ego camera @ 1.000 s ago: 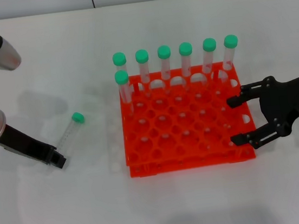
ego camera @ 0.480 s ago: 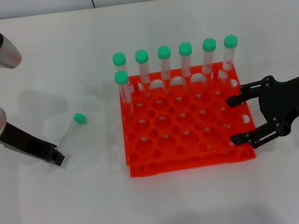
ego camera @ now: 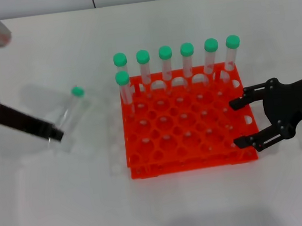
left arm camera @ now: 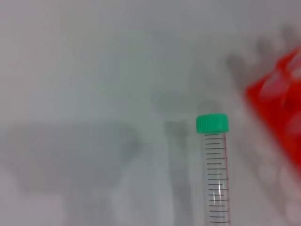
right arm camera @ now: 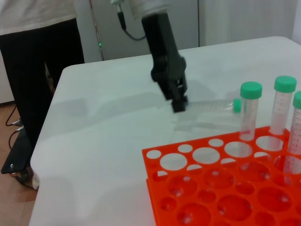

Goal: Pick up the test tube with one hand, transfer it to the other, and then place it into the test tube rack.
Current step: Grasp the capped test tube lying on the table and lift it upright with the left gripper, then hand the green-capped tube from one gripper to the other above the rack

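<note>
The test tube (ego camera: 71, 108), clear with a green cap, is held by its lower end in my left gripper (ego camera: 55, 134), which is shut on it and lifts it off the white table, left of the orange-red rack (ego camera: 190, 164). The tube stands out from the gripper with its cap pointing away. It also shows in the left wrist view (left arm camera: 216, 174) and the right wrist view (right arm camera: 211, 104), where the left gripper (right arm camera: 178, 104) grips it. My right gripper (ego camera: 235, 123), with a white label, is open at the rack's right edge.
Several green-capped tubes (ego camera: 188, 60) stand in the rack's back row, with one more in the left column. The rack also shows in the right wrist view (right arm camera: 155, 181). A person in dark trousers (right arm camera: 37, 70) stands beyond the table's far-left edge.
My left gripper has closed on the test tube and raised it off the table, moving up and away. The right gripper has not moved.
</note>
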